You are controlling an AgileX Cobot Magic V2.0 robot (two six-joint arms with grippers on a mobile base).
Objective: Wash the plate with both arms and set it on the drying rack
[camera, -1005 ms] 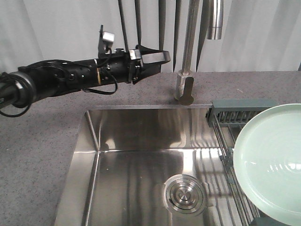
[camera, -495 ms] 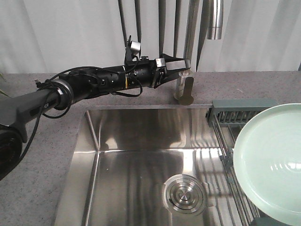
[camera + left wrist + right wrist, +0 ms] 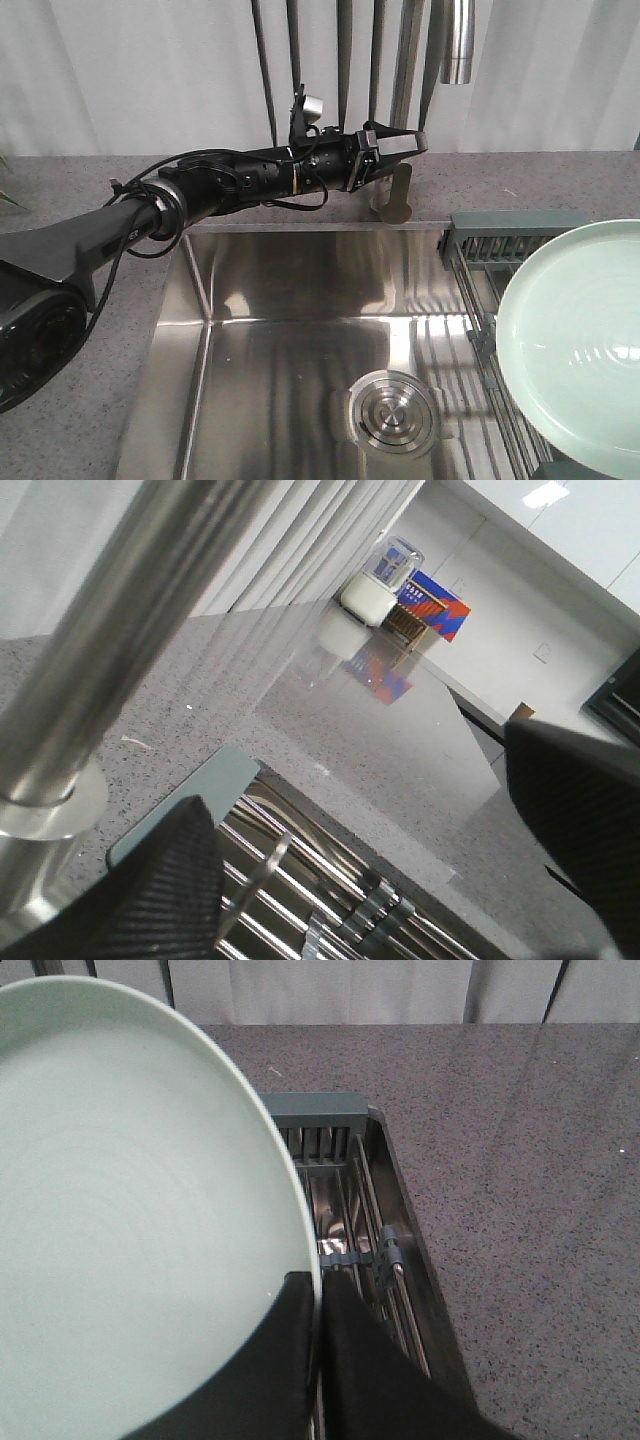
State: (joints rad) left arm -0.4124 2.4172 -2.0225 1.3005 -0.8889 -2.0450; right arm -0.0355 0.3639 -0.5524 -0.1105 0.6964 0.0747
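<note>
Moved: left gripper (image 3: 412,146) advanced toward 3 o'clock, jaws spread beside faucet (image 3: 404,70).
Hold: right gripper (image 3: 318,1292) pinching plate (image 3: 580,340) rim (plate's 6 o'clock).
Risk: overshoot knocks faucet.

Speckled grey counter (image 3: 80,300) — inset sink (image 3: 300,270), faucet (image 3: 407,70)

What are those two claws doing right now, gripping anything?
Left gripper: open, holding nothing.
Right gripper: closed on the rim of the plate.
</note>
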